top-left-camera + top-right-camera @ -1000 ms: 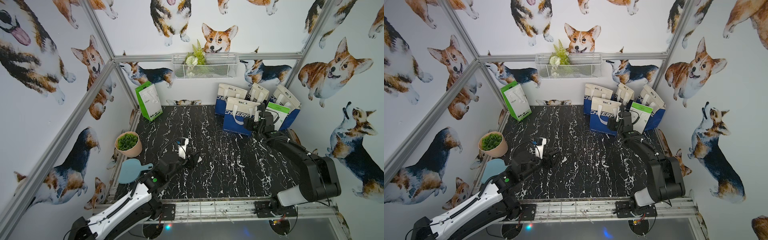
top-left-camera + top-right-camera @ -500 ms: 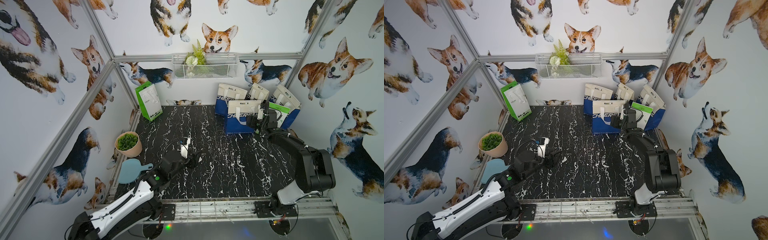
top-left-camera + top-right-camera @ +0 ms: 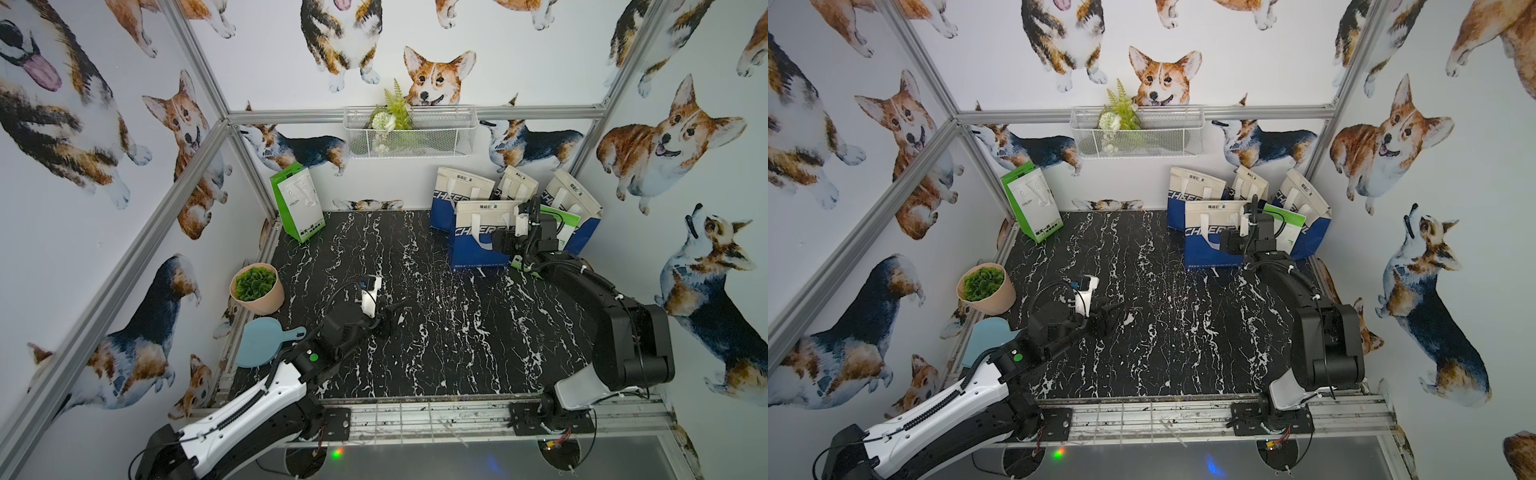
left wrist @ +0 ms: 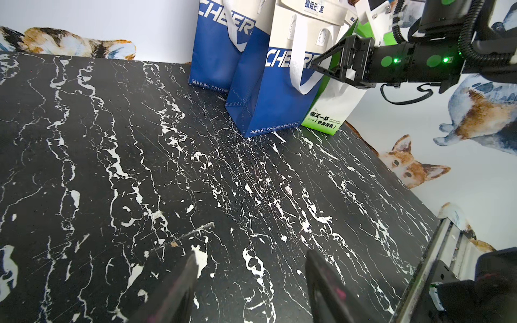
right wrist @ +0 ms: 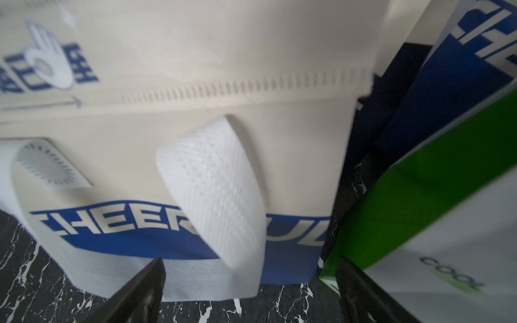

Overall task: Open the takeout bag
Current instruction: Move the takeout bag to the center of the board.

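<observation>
The takeout bag (image 3: 478, 245) (image 3: 1208, 245) stands upright at the back right. It is blue below and cream above, with white strap handles, and its top flap is folded shut. My right gripper (image 3: 500, 242) (image 3: 1229, 243) is open at the bag's front right side. In the right wrist view the handle strap (image 5: 218, 195) hangs just ahead of the right gripper (image 5: 251, 261), and nothing is pinched. The left wrist view shows the bag (image 4: 277, 92) from afar. My left gripper (image 3: 395, 318) (image 4: 253, 253) hovers open and empty over the middle of the table.
Three more blue-and-cream bags (image 3: 461, 193) lean on the back wall. A green-and-white bag (image 3: 563, 226) stands right beside the right gripper. Another green bag (image 3: 297, 203) is at the back left. A potted plant (image 3: 255, 289) and a blue paddle (image 3: 266, 340) sit on the left edge.
The front bag turned slightly and stayed upright. The right gripper's jaws spread wider and it shifted slightly right along the bag's front. The left arm stayed still.
</observation>
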You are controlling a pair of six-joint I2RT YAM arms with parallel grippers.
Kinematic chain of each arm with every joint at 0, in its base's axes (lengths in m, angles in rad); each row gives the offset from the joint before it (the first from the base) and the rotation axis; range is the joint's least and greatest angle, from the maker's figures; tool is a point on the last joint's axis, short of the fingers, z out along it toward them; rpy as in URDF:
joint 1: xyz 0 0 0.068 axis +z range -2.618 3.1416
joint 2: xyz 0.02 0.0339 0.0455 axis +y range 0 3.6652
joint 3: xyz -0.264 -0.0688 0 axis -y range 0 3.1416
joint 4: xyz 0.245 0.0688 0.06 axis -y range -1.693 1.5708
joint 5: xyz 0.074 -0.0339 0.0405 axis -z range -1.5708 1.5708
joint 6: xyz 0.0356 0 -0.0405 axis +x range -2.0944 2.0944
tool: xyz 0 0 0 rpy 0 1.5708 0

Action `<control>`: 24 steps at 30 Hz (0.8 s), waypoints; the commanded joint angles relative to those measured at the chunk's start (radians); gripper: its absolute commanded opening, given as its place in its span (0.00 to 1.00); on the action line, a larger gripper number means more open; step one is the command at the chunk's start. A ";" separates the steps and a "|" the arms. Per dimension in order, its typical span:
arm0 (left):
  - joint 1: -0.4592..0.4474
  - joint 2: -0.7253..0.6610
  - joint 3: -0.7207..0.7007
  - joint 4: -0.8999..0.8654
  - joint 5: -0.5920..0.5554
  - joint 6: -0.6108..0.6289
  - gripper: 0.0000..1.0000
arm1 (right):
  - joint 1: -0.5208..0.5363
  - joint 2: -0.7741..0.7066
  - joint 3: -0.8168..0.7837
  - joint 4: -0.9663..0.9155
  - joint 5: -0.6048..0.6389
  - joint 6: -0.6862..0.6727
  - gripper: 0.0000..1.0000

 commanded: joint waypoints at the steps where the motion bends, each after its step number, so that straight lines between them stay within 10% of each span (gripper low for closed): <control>1: -0.001 -0.014 -0.003 -0.006 0.000 -0.002 0.63 | -0.004 0.000 -0.002 0.019 0.034 -0.060 1.00; 24: -0.002 -0.023 -0.013 0.020 0.025 -0.008 0.63 | -0.028 0.065 -0.014 0.126 -0.442 0.022 0.70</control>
